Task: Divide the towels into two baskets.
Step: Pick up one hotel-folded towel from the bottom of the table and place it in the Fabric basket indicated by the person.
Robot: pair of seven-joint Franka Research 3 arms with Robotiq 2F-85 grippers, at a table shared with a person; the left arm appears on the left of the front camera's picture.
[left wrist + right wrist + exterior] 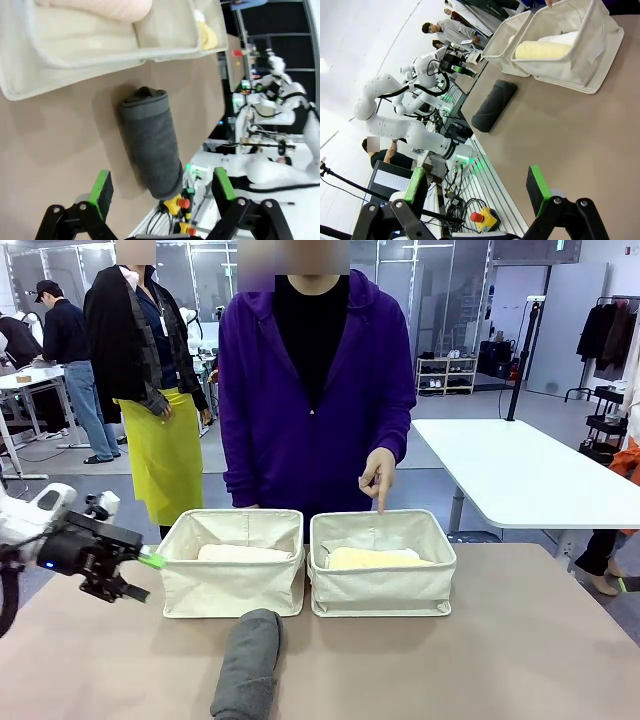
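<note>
A dark grey towel (248, 665) lies rolled on the table in front of the two cream baskets. The left basket (190, 585) holds a pale pink towel (243, 553); the right basket (385, 595) holds a pale yellow towel (372, 558), with a white towel (561, 37) behind it. My left gripper (143, 577) hovers open left of the left basket, and in its wrist view the grey towel (150, 142) lies ahead of the open fingers. My right gripper (476, 184) is open and empty above bare table, far from the grey towel (494, 105).
A person in a purple hoodie stands behind the baskets, one hand (378, 475) pointing down at the right basket. A white table (520, 475) stands at the back right. Other people stand at the back left.
</note>
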